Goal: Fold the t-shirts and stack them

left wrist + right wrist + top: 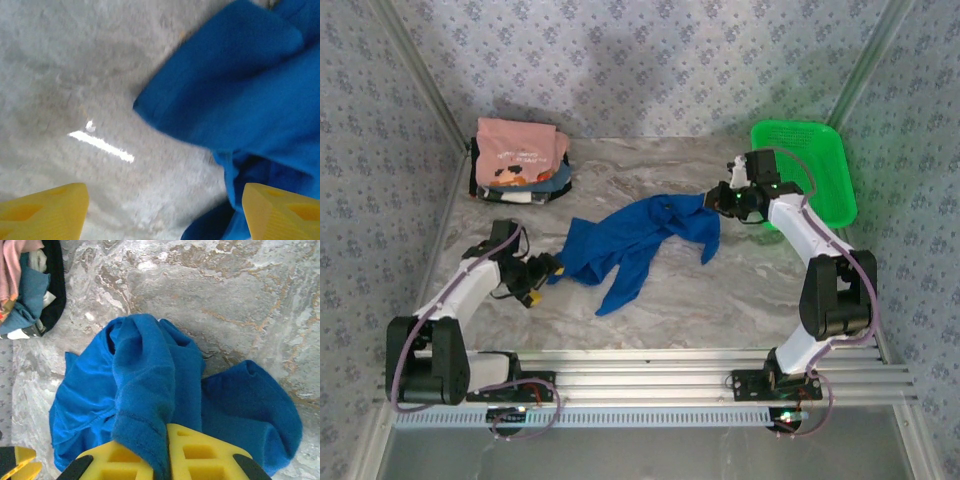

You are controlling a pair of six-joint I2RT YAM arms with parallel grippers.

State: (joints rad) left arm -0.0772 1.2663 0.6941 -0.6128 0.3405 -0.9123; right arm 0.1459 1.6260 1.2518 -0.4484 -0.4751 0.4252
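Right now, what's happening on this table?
The right claw pinches the crumpled blue tee at its right end. The left claw is open at the tee's left edge, not gripping it. A pile of tees sits far left, pink on top. The blue tee isn't folded yet.

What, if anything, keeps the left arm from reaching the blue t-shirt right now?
Probably nothing, so yes: the left gripper is open beside the blue t-shirt, nothing between them. The right gripper pinches its far end.
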